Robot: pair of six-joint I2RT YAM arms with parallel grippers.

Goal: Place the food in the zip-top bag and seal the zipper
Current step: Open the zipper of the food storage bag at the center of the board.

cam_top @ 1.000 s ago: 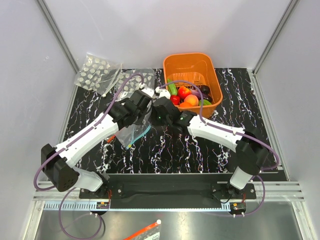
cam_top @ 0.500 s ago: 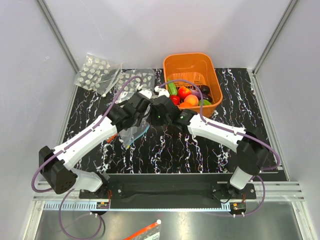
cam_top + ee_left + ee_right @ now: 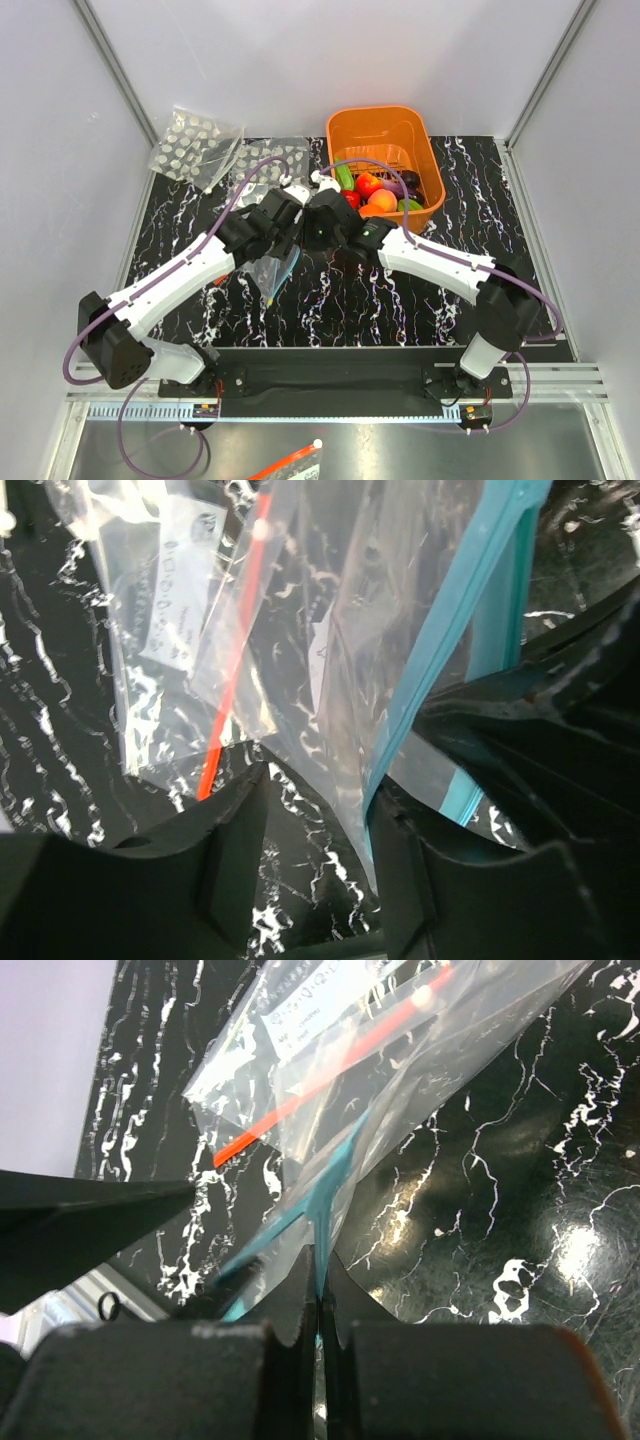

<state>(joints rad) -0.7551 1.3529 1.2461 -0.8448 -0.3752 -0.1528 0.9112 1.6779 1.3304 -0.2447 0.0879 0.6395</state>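
The zipper [image 3: 300,1210] of the zip-top bag [image 3: 375,650] is pinched between the closed fingers of the right gripper [image 3: 318,1295]. The left gripper [image 3: 315,820] is held partly spread, with the bag hanging between its jaws. The food [image 3: 381,200] is seen in the orange basket [image 3: 380,112] just beyond the right gripper.

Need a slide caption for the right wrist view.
Right gripper pinching the teal zipper of the zip-top bag; red-strip bag and marbled table behind.
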